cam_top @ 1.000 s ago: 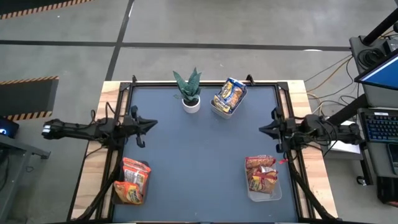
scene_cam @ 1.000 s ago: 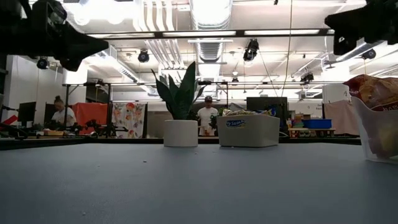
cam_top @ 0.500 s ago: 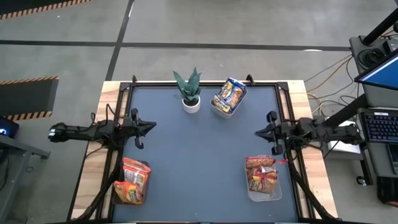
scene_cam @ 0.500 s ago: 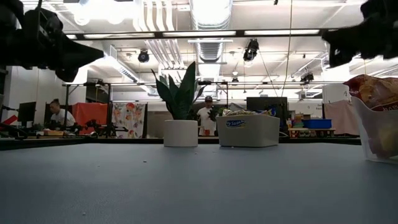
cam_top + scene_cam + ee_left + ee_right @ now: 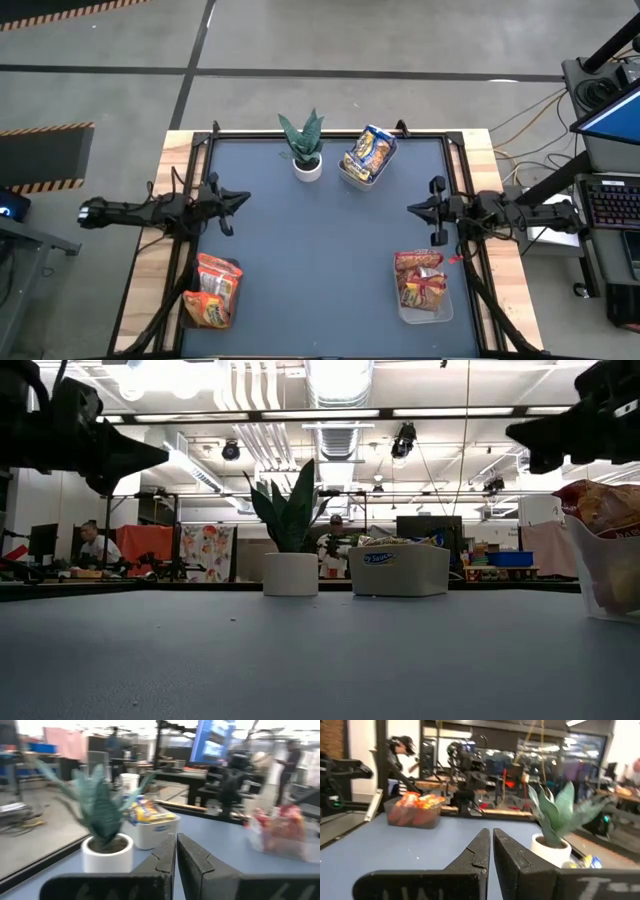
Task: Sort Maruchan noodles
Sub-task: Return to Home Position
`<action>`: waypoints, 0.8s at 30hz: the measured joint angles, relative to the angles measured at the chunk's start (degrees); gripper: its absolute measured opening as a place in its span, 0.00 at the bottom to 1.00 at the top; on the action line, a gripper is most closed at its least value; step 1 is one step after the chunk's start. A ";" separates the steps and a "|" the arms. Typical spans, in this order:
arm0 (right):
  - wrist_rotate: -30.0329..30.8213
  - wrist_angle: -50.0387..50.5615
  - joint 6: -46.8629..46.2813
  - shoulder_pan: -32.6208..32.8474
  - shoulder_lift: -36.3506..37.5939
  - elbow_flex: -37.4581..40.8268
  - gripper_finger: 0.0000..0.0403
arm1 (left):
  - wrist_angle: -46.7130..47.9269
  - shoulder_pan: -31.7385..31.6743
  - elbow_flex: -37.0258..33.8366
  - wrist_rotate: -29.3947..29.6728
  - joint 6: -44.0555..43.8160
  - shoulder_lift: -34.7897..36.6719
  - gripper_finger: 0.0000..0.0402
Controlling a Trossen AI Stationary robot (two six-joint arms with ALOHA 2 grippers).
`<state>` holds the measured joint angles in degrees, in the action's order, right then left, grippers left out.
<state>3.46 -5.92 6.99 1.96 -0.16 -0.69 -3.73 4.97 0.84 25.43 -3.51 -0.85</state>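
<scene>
Barely moving now, your left gripper and right gripper, both pinched closed and empty, have only drifted slightly at the table's sides. Sorting looks finished: the Maruchan noodles sit grouped as orange packs front left, red packs front right and yellow-and-blue packs at the back beside a potted plant. A busy workshop lies beyond.

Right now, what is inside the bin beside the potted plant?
The bin holds yellow-and-blue noodle packets, heaped above its rim. How many lie underneath is hidden by the top ones.

high view looks straight down, low view level across table; both share plant.
</scene>
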 joint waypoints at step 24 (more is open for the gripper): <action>5.18 3.77 0.08 0.00 -1.10 -0.06 0.03 | 0.04 0.00 0.09 1.45 -0.63 -0.60 0.00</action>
<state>8.64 -2.14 7.07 1.96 -1.27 -0.75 -3.68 4.97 0.93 26.87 -4.14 -1.45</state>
